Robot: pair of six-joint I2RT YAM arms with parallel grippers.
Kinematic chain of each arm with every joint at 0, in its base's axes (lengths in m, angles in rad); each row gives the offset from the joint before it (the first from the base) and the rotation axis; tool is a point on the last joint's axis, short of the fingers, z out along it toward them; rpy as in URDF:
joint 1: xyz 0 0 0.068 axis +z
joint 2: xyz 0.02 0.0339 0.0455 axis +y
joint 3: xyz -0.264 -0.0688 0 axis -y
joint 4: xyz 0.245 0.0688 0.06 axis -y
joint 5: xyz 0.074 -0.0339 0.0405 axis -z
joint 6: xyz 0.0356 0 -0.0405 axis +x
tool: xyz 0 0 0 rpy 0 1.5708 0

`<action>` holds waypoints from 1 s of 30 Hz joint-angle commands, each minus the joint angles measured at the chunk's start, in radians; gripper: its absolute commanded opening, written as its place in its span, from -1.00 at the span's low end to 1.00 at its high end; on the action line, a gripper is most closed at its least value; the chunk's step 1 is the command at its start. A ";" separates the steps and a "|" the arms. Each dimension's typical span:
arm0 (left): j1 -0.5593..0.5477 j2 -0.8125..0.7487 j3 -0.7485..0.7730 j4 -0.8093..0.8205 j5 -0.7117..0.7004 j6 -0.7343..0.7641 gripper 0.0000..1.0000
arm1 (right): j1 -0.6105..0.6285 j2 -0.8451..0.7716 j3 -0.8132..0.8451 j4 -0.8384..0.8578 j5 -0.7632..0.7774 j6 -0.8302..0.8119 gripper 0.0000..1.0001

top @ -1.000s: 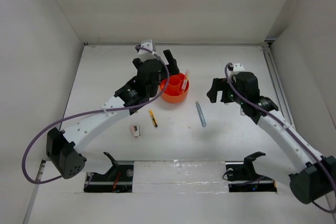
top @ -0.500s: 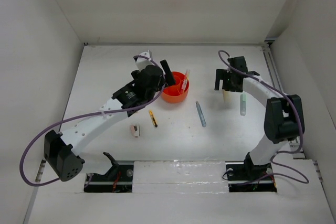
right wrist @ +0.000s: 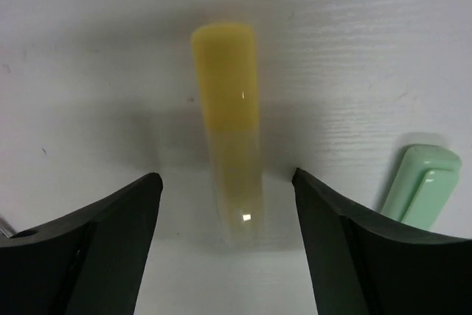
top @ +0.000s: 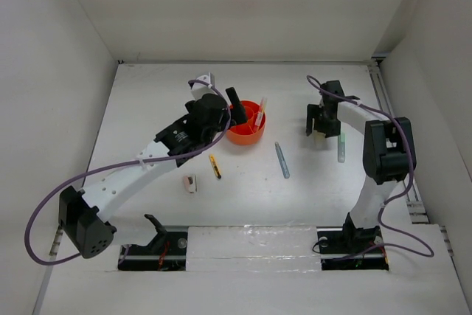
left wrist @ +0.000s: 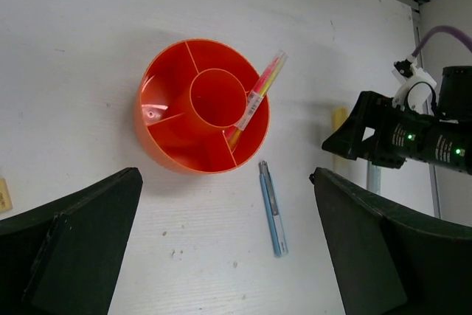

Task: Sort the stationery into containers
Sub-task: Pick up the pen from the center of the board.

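Note:
The round orange tub (top: 237, 136) stands mid-table with a yellow-pink pen (top: 260, 113) leaning in it. My left gripper (top: 234, 105) hovers open and empty above the tub's left side; its wrist view shows the tub (left wrist: 151, 134), the leaning pen (left wrist: 258, 97) and a grey-blue pen (left wrist: 271, 208) below. My right gripper (top: 317, 125) is open and low, its fingers (right wrist: 96, 248) on either side of a yellow marker (right wrist: 228, 145) lying on the table. A pale green marker (right wrist: 420, 182) lies just right of it.
In the top view a grey-blue pen (top: 282, 160), an orange-black pen (top: 214, 166) and a pink-white eraser (top: 191, 182) lie on the table in front of the tub. A tan piece (left wrist: 3, 195) shows at the left wrist view's edge. White walls enclose the table.
My right arm has swung back toward the far right and come down over the yellow marker. My left gripper has shifted slightly over the tub's left side.

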 commanded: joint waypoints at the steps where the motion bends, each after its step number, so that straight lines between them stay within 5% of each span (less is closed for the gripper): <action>1: 0.003 -0.041 -0.015 0.033 0.004 0.005 1.00 | -0.015 0.074 0.076 -0.113 -0.005 -0.037 0.54; 5: 0.003 -0.041 -0.015 0.033 0.004 0.005 1.00 | 0.013 0.096 0.106 -0.168 0.006 -0.057 0.11; 8: 0.003 -0.041 -0.015 0.033 0.004 0.005 1.00 | 0.013 0.105 0.106 -0.168 0.006 -0.070 -0.54; 9: 0.003 -0.041 -0.024 0.033 0.004 0.005 1.00 | 0.013 0.105 0.106 -0.168 -0.005 -0.084 -1.00; 19: 0.003 -0.053 -0.053 0.140 0.104 0.056 1.00 | 0.164 -0.272 -0.138 0.060 -0.040 -0.031 -1.00; 30: 0.003 -0.145 -0.221 0.528 0.484 0.165 1.00 | 0.385 -0.564 -0.280 0.197 -0.165 0.061 -1.00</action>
